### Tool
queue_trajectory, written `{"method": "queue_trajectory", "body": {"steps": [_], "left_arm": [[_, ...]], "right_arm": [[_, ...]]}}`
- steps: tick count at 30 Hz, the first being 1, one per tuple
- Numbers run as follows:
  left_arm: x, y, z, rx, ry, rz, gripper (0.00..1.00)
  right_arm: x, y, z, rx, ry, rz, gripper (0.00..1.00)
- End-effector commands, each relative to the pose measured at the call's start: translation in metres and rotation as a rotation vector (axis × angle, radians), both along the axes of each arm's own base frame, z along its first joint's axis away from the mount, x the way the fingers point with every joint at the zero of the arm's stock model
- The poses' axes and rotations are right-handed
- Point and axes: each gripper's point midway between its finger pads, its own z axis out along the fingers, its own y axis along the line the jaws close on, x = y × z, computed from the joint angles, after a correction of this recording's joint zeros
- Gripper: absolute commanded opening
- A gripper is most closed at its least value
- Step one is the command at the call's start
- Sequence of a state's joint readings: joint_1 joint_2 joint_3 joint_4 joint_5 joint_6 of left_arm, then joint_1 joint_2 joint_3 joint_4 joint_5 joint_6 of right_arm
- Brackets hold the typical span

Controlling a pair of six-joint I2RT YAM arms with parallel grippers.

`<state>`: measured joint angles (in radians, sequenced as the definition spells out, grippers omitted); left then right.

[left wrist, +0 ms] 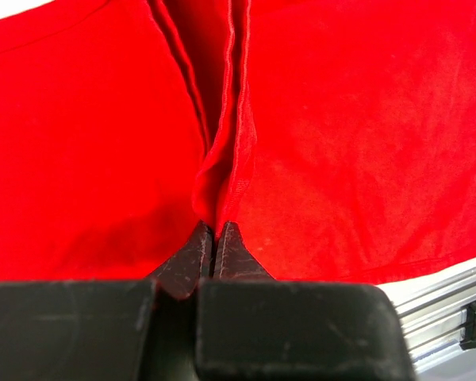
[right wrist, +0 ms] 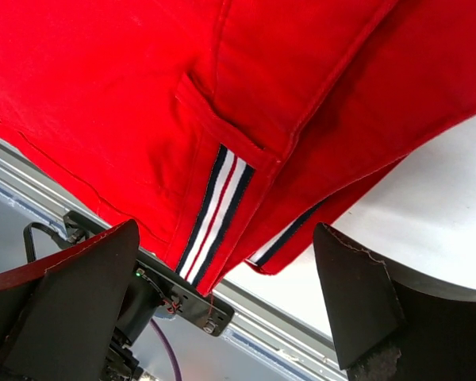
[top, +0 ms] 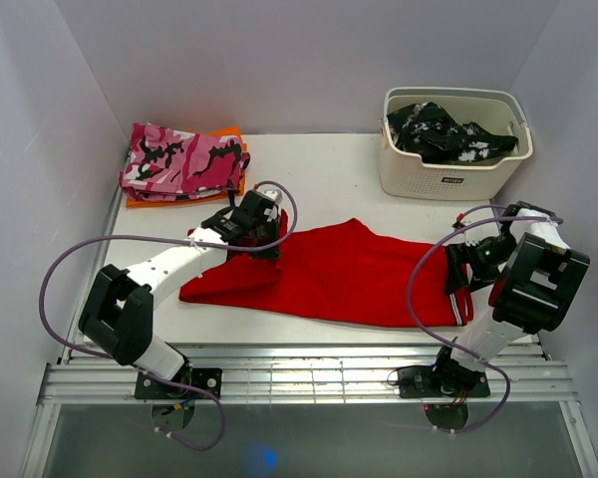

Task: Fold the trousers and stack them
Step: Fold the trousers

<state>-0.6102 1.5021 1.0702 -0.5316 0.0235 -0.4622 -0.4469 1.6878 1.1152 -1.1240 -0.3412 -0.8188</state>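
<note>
The bright-red trousers [top: 339, 274] lie spread across the middle of the table, with a striped hem at the right end. My left gripper [top: 262, 237] sits at their upper left edge. In the left wrist view it [left wrist: 214, 228] is shut on a raised fold of the red trousers [left wrist: 341, 143]. My right gripper [top: 460, 271] hovers over the right end. In the right wrist view it [right wrist: 226, 238] stands wide open, with the red cloth [right wrist: 103, 95] and its white and dark stripes [right wrist: 218, 206] between the fingers, touching neither.
A pink camouflage garment [top: 179, 159] lies folded on an orange cloth [top: 231, 132] at the back left. A white basket [top: 453, 177] at the back right holds a black-and-white garment [top: 448, 134]. A metal rail [top: 309, 373] runs along the near edge.
</note>
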Motion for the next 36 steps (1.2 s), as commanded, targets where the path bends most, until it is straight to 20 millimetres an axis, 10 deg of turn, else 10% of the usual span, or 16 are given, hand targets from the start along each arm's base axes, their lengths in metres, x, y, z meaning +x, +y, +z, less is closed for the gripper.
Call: {"method": "queue_trajectory", "body": {"steps": [1, 24, 36], "left_arm": [[-0.004, -0.018, 0.005, -0.039, -0.015, -0.007, 0.00], [-0.065, -0.040, -0.017, -0.018, 0.075, -0.142, 0.00], [-0.050, -0.075, -0.023, -0.026, 0.103, -0.162, 0.01]], "right_arm": [[0.002, 0.002, 0.000, -0.001, -0.010, -0.008, 0.96], [0.003, 0.002, 0.000, -0.005, -0.015, -0.005, 0.95], [0.001, 0.004, 0.000, 0.001, -0.015, -0.006, 0.95]]}}
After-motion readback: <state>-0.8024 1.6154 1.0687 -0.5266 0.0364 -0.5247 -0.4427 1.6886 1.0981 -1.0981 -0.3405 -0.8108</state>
